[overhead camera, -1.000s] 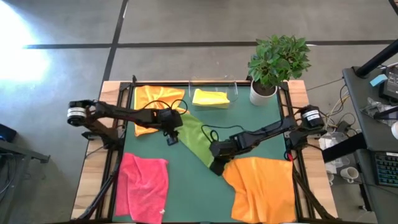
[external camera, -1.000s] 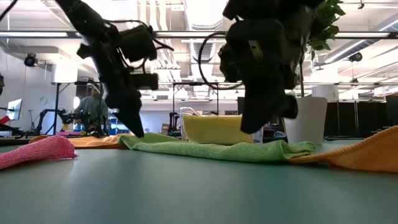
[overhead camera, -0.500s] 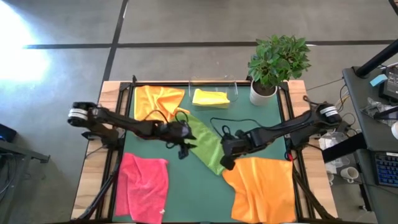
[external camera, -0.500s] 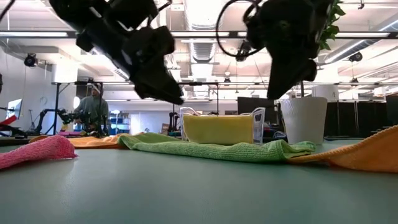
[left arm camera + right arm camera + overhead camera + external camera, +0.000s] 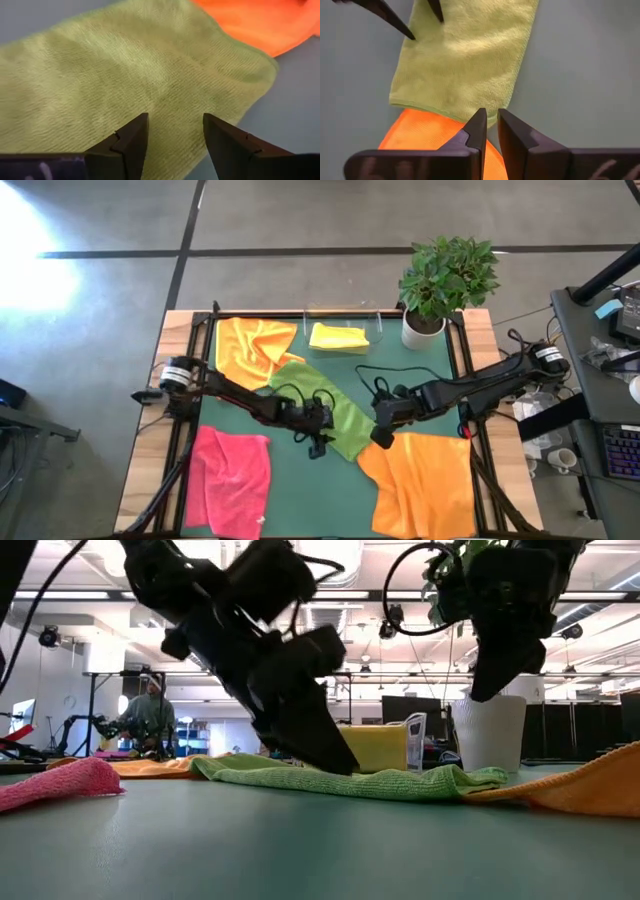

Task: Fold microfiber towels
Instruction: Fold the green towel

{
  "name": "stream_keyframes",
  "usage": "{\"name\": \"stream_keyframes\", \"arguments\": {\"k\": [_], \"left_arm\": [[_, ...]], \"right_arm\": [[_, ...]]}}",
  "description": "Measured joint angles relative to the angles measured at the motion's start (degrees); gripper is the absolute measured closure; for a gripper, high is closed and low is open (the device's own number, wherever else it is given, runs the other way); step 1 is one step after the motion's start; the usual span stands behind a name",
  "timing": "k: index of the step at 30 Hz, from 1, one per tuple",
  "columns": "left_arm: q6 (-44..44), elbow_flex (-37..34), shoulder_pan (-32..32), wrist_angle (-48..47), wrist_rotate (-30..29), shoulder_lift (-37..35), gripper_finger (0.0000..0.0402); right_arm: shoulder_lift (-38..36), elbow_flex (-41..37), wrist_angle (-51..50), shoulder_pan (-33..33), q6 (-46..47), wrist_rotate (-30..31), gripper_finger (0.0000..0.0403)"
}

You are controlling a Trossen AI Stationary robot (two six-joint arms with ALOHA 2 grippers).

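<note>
A lime green towel (image 5: 345,420) lies as a folded strip slanting across the green mat, and its near end (image 5: 465,60) overlaps the edge of an orange towel (image 5: 420,485). My left gripper (image 5: 318,448) is open and slants down over the strip's near end (image 5: 100,75), a finger on either side of a patch of it. My right gripper (image 5: 379,440) is shut and empty. It hangs above the spot where green meets orange (image 5: 425,130). A pink towel (image 5: 230,480), a second orange towel (image 5: 250,350) and a folded yellow towel (image 5: 338,337) lie apart. My left gripper's fingertips (image 5: 340,762) stand level with the green towel's top surface near its near end. I cannot tell whether they touch the cloth.
A potted plant (image 5: 445,280) in a white pot stands at the far right corner. The yellow towel sits in a clear holder (image 5: 415,740) at the far edge. A bare stretch of mat (image 5: 300,500) lies between the pink and the orange towel.
My left gripper has swung toward the table's right and near edges and sunk, travelling along the green strip to its near end and tipping less steeply down. My right gripper has risen and drawn back toward the right edge, still above the green towel's end.
</note>
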Motion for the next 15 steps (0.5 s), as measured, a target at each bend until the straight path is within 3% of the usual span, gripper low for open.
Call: {"name": "stream_keyframes", "arguments": {"k": [3, 10, 15], "left_arm": [[-1.25, 1.97, -0.65, -1.48, -0.68, 2.1, 0.0228], [-0.49, 3.45, -3.52, -19.01, -1.12, 0.5, 0.0228], [5.02, 3.19, -6.32, -30.56, -0.86, -3.14, 0.0228]], "right_arm": [[-0.37, -0.6, -0.16, 0.0, -0.6, -0.02, 0.0365], [-0.18, -2.54, 0.07, 0.0, -0.71, -0.11, 0.0365], [0.08, -3.26, 1.17, 0.0, -0.64, -0.55, 0.0365]]}}
